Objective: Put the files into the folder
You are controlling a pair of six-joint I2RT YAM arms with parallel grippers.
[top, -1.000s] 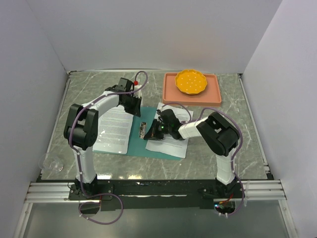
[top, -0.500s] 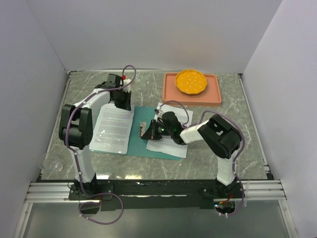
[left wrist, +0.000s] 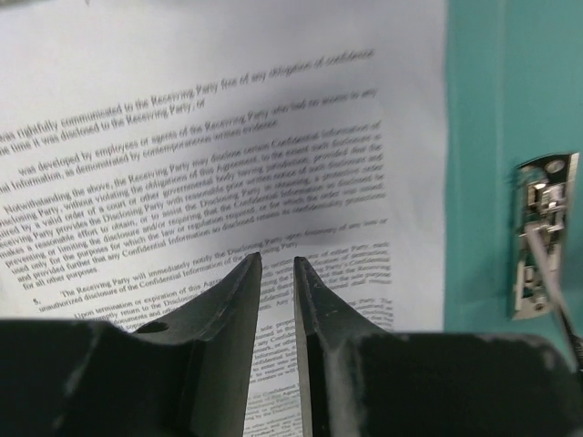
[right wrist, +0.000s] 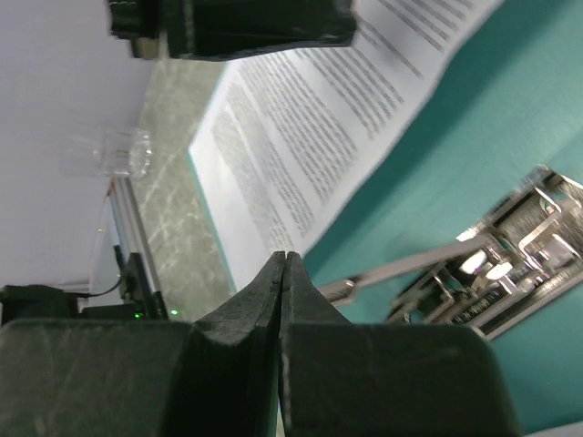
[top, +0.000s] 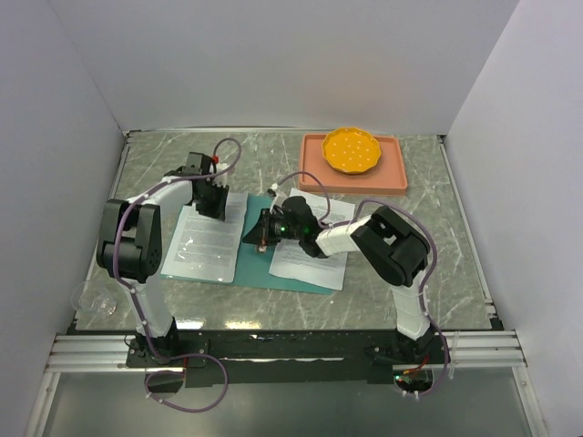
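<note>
The teal folder (top: 252,269) lies open on the table with a metal clip (top: 263,241) on its middle strip. One of the files, a printed sheet (top: 206,248), covers its left half, and another sheet (top: 308,259) lies on the right half. My left gripper (top: 213,204) hovers over the left sheet's far part; in the left wrist view its jaws (left wrist: 278,265) stand a narrow gap apart above the sheet (left wrist: 182,118), holding nothing. My right gripper (top: 259,235) is shut and empty. Its tip (right wrist: 285,259) sits right beside the end of the clip's lever (right wrist: 410,269).
A salmon-pink tray (top: 393,187) holding an orange plate (top: 352,149) stands at the back right. A clear plastic cup (top: 96,302) sits at the near left table edge. White walls close in the table on three sides.
My left gripper has moved left over the left sheet's far part, and its jaws have parted a little. My right gripper has risen and shifted left and back.
</note>
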